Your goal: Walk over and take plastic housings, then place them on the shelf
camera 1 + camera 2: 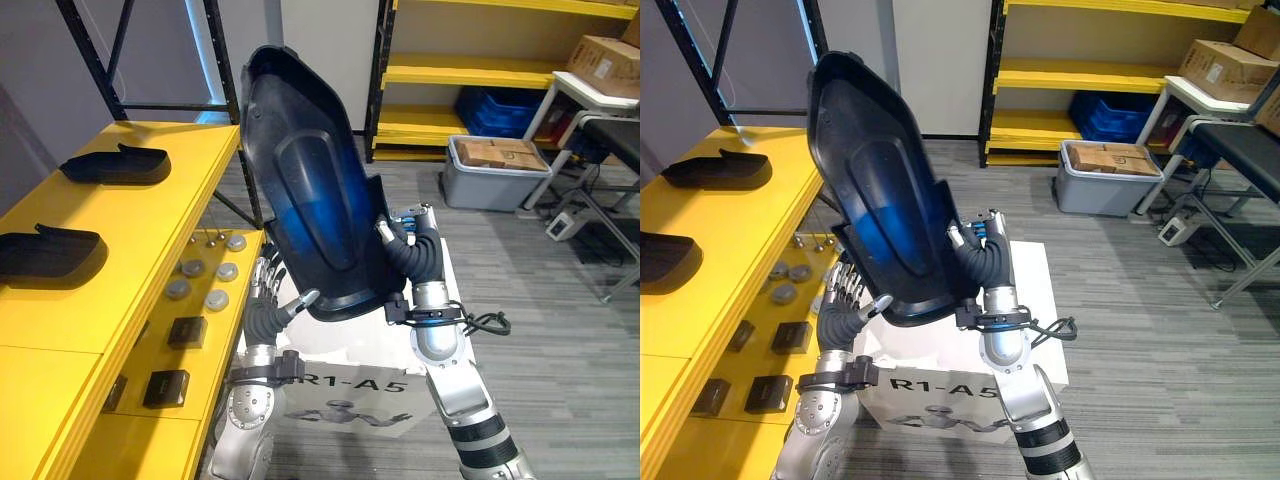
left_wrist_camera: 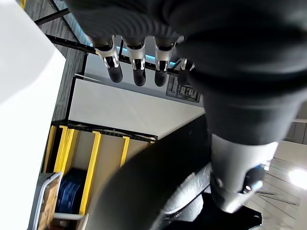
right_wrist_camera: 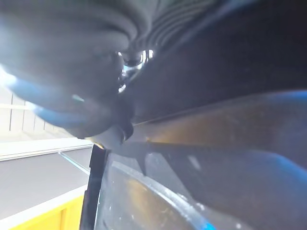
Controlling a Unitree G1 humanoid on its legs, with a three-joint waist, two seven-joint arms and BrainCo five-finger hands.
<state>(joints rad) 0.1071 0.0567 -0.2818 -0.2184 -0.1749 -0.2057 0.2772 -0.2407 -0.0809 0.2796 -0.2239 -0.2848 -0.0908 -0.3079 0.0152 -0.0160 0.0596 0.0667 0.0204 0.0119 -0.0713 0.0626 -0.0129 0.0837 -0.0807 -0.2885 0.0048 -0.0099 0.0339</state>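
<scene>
The left hand [image 1: 267, 306] in the left eye view is open beside the lower left edge of the plastic housing [image 1: 310, 190], thumb just at the edge; the right hand [image 1: 411, 256] grasps the opposite edge, thumb hooked over the rim; the large black shell stands upright and tilted between the two hands, lifted above a white box [image 1: 345, 385]; to the robot's left a yellow shelf [image 1: 130, 225] carries two smaller black housings [image 1: 115, 165], and a lower yellow ledge holds round grey discs [image 1: 205, 281] and small black blocks [image 1: 187, 331]. In the right eye view the same hold appears, with a grey bin [image 1: 1105, 185] of cardboard boxes standing on the floor by the far yellow racking [image 1: 1080, 75]. In the left wrist view the left hand's fingers [image 2: 139, 67] point straight and apart from the dark shell; the hand is relaxed, not clenched. In the right wrist view the shell's dark wall lies just beside the ribbed cover.
</scene>
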